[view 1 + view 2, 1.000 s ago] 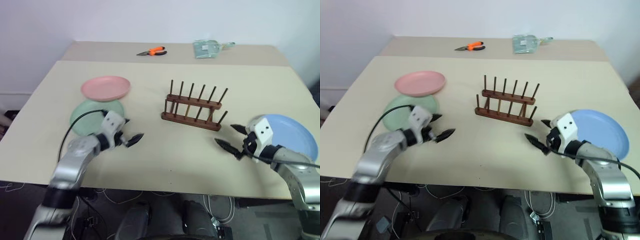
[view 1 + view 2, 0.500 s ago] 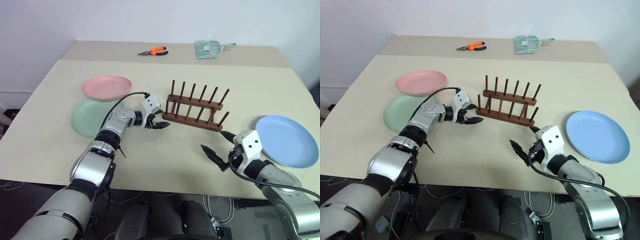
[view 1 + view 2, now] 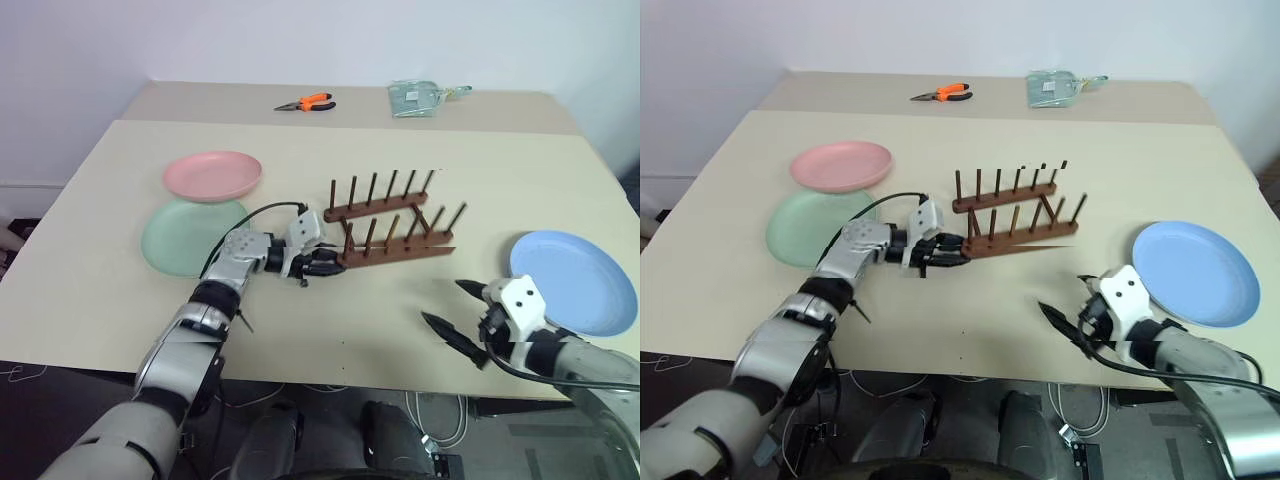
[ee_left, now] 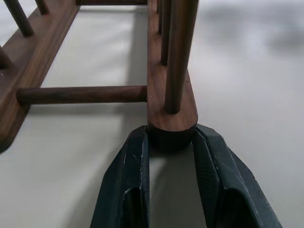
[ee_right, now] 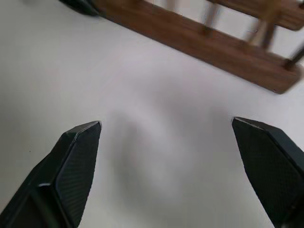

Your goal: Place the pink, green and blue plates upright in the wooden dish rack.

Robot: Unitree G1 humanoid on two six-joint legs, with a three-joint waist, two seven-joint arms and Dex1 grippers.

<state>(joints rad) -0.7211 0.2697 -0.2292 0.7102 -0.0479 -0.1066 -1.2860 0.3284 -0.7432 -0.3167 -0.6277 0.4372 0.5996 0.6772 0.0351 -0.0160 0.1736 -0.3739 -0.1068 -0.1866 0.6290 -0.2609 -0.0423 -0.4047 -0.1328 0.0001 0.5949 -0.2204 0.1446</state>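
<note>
Two black fingers of the left end effector (image 4: 172, 142) clamp the rounded rail end of the small dark brown wooden dish rack (image 3: 392, 232), mid-frame on the beige table (image 3: 330, 310); the left wrist view shows this contact close up. Lower right, the right end effector (image 3: 462, 312) gapes empty.

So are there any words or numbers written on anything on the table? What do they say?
No words or numbers can be read anywhere.
The clear packet at the far edge of the table has a pale label, too small and blurred to read.
The orange pliers, the wooden dish rack and the pink plate, green plate and blue plate show no writing.
</note>
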